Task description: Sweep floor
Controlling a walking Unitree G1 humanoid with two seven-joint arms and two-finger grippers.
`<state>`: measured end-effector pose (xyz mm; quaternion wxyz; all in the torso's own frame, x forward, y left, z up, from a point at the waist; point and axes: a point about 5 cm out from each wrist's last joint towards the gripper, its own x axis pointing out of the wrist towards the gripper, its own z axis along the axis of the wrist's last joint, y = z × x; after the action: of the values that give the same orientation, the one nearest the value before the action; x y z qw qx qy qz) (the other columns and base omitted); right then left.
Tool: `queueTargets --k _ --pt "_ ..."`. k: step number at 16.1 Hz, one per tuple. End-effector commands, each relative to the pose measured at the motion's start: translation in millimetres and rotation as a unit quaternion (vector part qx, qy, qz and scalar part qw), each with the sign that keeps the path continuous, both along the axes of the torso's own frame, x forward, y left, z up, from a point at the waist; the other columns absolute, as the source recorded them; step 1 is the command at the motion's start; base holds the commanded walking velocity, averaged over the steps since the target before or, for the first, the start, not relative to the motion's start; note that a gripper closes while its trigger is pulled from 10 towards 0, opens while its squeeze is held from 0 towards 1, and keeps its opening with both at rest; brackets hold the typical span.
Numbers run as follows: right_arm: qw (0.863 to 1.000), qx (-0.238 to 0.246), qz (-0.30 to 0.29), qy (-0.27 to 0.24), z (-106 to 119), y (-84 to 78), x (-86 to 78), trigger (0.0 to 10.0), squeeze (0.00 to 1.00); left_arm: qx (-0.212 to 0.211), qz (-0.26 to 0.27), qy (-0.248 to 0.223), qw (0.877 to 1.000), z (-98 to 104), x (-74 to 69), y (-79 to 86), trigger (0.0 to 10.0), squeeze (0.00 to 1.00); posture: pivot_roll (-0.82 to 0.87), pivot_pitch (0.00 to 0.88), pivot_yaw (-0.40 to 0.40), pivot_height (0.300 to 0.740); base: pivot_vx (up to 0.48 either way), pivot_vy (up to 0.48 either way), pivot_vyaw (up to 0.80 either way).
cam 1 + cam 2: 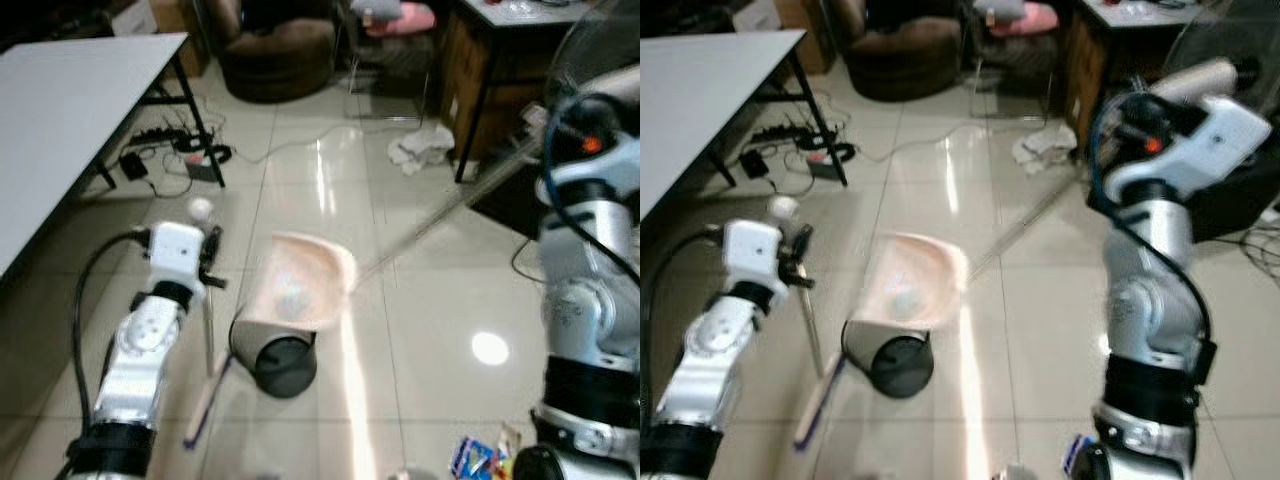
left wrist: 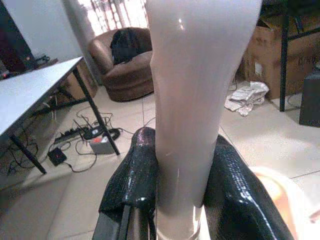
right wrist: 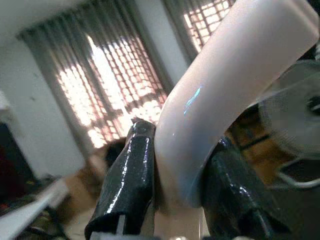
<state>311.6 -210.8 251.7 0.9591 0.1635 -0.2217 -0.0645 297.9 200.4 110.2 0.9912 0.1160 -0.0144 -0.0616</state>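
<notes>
Head stereo pair looking down, wrist cameras close along fingers (image 2: pixel 135 185)

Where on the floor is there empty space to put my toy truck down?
Bare tiles lie between the dustpan and the crumpled cloth, and right of the dustpan toward the right arm. It is crowded by the table leg, where a power strip and cords sprawl, and near the wrappers by the robot's feet.

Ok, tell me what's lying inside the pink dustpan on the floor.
Inside the dustpan a small pale clump, likely dust, sits on the pink tray; blur hides what it is. The black bin at its near edge covers whatever lies under that end. The right gripper holds its handle.
</notes>
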Motion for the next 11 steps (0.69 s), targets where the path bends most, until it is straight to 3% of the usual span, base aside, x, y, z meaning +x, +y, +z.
queueTargets --k 1,11 --pt "0.998 -0.005 0.030 -0.049 17.4 14.2 2.0 10.0 0.00 0.009 0.021 -0.003 1.000 2.9 1.1 9.5 10.0 0.00 0.02 0.038 0.069 0.740 0.000 0.000 0.00" --pt "0.994 -0.045 0.074 -0.072 10.5 38.6 35.1 10.0 0.00 0.028 0.025 0.011 0.999 1.6 -5.9 12.1 10.0 0.00 0.07 0.088 0.063 0.740 0.000 0.000 0.00"
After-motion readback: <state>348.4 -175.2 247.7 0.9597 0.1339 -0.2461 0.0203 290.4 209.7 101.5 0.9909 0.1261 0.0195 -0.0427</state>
